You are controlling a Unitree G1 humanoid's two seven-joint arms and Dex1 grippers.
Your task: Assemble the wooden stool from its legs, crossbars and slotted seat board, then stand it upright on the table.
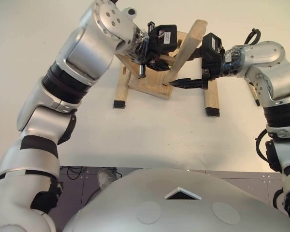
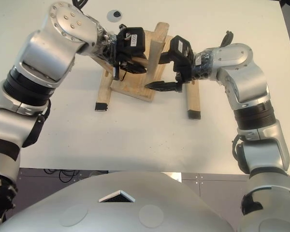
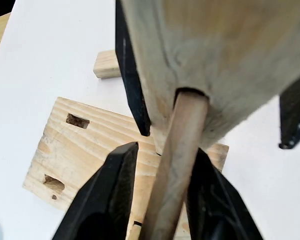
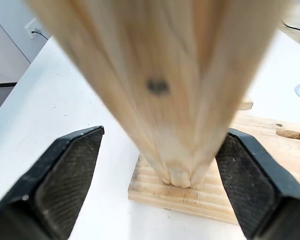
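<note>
A white table (image 1: pixel 159 140) fills the scene, and toward its far middle the slotted seat board (image 1: pixel 147 86) lies flat, two rectangular slots showing near one corner. A wooden leg (image 1: pixel 187 48) stands on the board, its foot on the board's right end and its top leaning away to the far right. A round crossbar (image 3: pixel 182 120) runs into a hole in the side of that leg. The left gripper (image 3: pixel 165 155) comes in from the left above the board, and its two black fingers are pinched on the crossbar just short of the hole. The right gripper (image 4: pixel 164 135) comes in from the right with its fingers spread wide, one on each side of the leaning leg (whether either pad touches the wood I cannot tell). Two more legs lie on the table, one (image 1: pixel 121 89) just left of the board and one (image 1: pixel 211 99) to its right, each with a black-capped end pointing toward the near edge.
</note>
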